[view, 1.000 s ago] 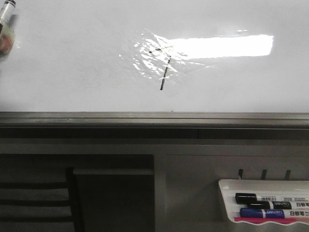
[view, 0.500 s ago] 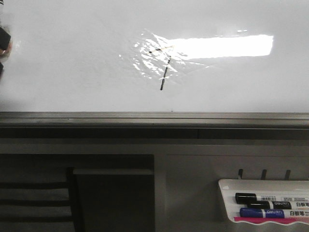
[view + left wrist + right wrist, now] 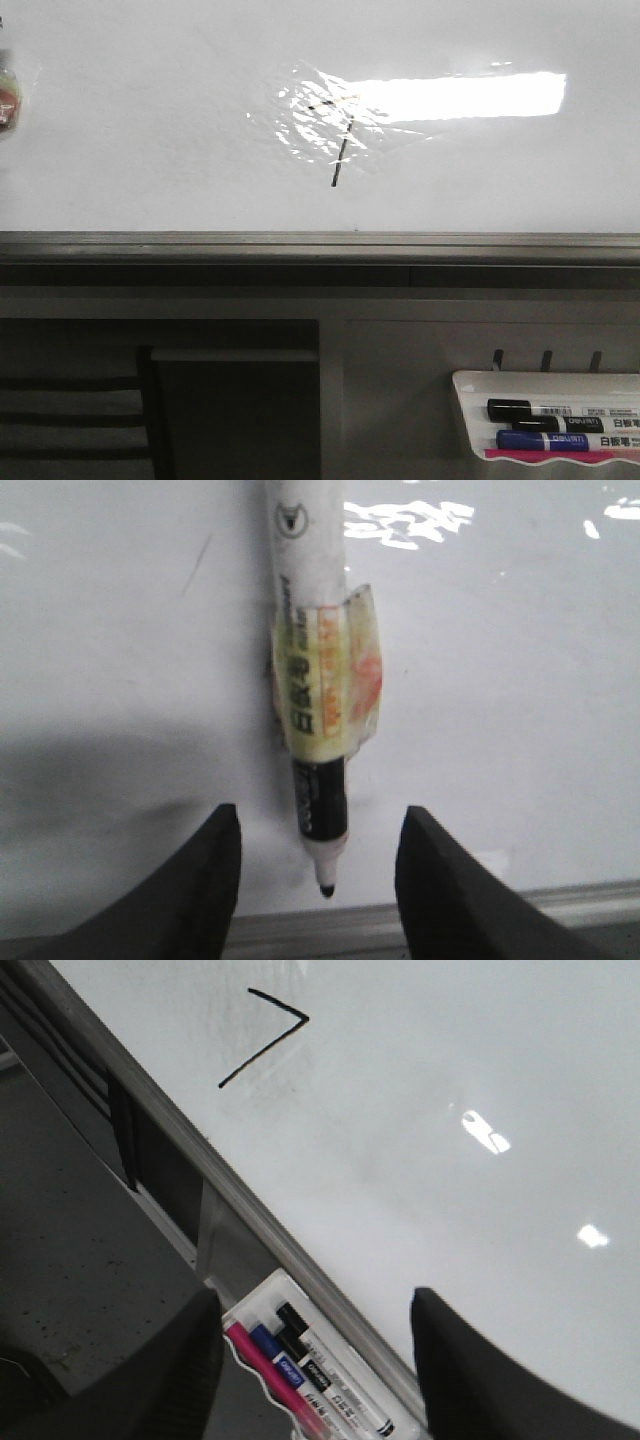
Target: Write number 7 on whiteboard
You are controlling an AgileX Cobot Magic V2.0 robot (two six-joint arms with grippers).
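The number 7 (image 3: pixel 338 140) is already drawn near the middle of the whiteboard (image 3: pixel 150 150), its downstroke slanting toward 7 o'clock in the front view. A marker (image 3: pixel 315 730) is seen lying on the board ahead of the left gripper (image 3: pixel 318 865), its long axis in line with the gap, tip toward the jaws, which are spread and empty. The right gripper (image 3: pixel 318 1360) is likewise held apart, grasping nothing. The left arm is judged nearer the marker.

A bright rectangular glare (image 3: pixel 460 96) burns out part of the whiteboard (image 3: pixel 150 150), with crinkled shiny highlights beside it. Below the board's frame everything is dim. In the left wrist view a soft grey shadow (image 3: pixel 100 780) spreads beside the gripper fingers (image 3: pixel 205 890), which look blurred.
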